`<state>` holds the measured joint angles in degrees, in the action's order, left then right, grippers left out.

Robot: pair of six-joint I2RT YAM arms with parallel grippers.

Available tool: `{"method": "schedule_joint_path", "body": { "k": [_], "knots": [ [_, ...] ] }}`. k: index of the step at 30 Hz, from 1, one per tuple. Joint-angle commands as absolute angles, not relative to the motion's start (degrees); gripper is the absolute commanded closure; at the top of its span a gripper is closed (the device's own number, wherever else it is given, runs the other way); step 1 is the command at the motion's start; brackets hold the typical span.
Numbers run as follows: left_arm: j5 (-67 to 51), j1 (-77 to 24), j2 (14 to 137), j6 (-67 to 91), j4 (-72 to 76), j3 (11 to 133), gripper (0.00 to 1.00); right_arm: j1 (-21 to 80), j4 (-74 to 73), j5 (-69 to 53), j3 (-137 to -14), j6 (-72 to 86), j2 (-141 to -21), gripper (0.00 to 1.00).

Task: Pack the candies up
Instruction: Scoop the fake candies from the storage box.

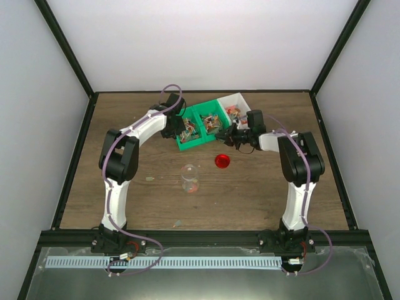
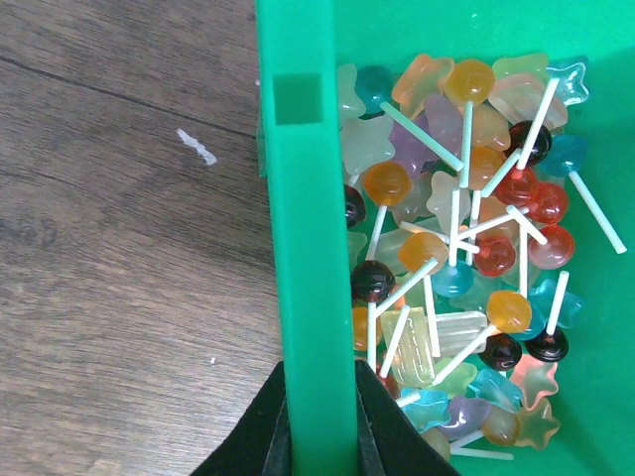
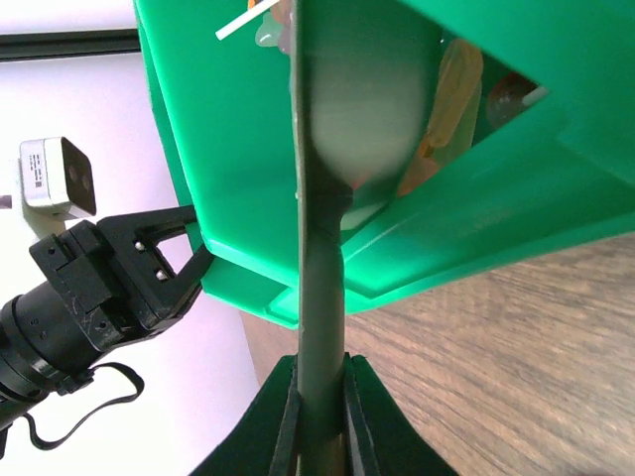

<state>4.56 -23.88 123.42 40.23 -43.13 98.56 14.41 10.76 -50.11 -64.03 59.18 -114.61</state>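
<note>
Left tool (image 2: 322,402): closed, clamped on the upright wall of the green plastic compartment bin (image 2: 303,198), one finger on each side.
Past that wall, to the right in the left wrist view: candies (image 2: 466,248), small translucent sweets on pale sticks in mixed colours, heaped in the nearest compartment, some touching the wall's inner face.
Left of the wall: bare brown wooden surface (image 2: 119,278).

Right tool (image 3: 319,397): closed, gripping the thin handle of the grey-green scoop (image 3: 322,288).
Long axis of scoop: straight out from the tool, bowl end up against the bin's side, a few sweets visible past it.
Load in the bowl: cannot tell.

Further out, top view: clear jar (image 1: 189,178), upright and uncapped, between the two arms, well apart from the bin on the side of the bases.
Round red lid (image 1: 222,160): flat on the surface near the jar, not touching it.

Judged: route from bin to jar runs back toward the bases. Right arm, holding the scoop, better placed for it. Left arm likely only steadying the bin.
</note>
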Motion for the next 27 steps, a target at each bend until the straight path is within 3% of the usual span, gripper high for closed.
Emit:
{"method": "schedule_joint_path", "body": {
  "k": [1, 18, 27],
  "knots": [
    [-5.8, -25.9, 127.6, 41.8, -40.7, 97.5, 0.96, 14.5, 9.2, -57.2, -62.1, 56.7, -110.9, 0.99],
    [-6.4, -25.6, 127.8, 40.3, -40.9, 98.9, 0.96, 11.2, 10.7, -60.3, -58.7, 53.2, -107.6, 0.99],
    [-5.8, -25.6, 126.8, 40.3, -41.3, 98.9, 0.91, 7.9, 12.6, -62.2, -56.7, 52.7, -106.1, 0.99]
  ]
}}
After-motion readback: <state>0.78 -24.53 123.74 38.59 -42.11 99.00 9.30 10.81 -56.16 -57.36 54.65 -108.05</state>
